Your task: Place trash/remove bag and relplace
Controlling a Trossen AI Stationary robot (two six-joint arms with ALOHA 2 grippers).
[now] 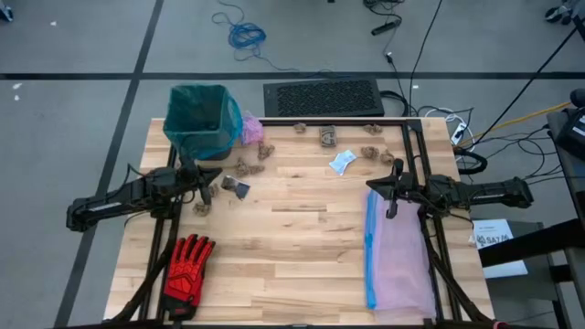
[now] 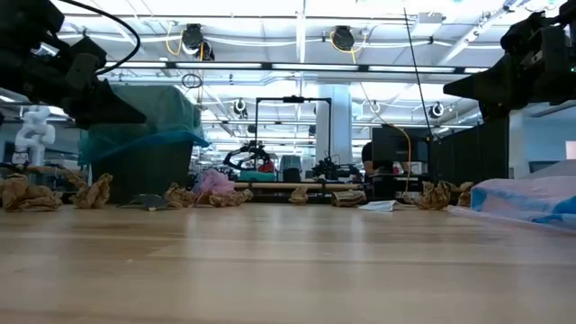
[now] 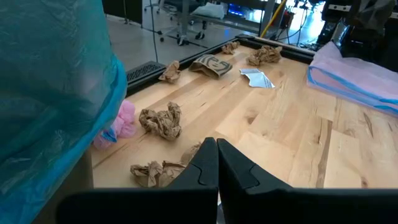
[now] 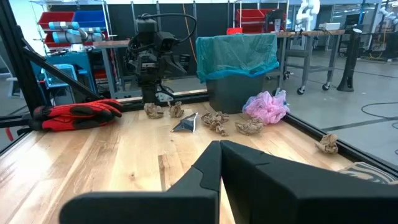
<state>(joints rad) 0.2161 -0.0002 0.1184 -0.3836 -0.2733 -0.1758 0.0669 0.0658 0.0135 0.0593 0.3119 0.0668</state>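
The teal-green bag [image 1: 199, 117] lines a dark bin at the table's far left, its top folded over the bin's rim [image 4: 236, 53]. The trash lies loose on the wood: tan paper lumps [image 1: 241, 168] near the bin and along the far edge [image 1: 329, 135], a pink piece [image 1: 251, 128] against the bin, a pale blue scrap [image 1: 342, 162] and a dark scrap [image 1: 239, 188]. My left gripper [image 1: 218, 175] hovers shut just near of the bin, above the lumps [image 3: 163, 121]. My right gripper [image 1: 373, 185] hovers shut at the right, over the far end of a lilac bag.
A red-and-black glove [image 1: 187, 266] lies at the near left. A pale lilac bag with a blue rim [image 1: 398, 251] lies flat along the right side. A black frame rail [image 1: 347, 121] runs along the far edge. Bare wood fills the table's middle.
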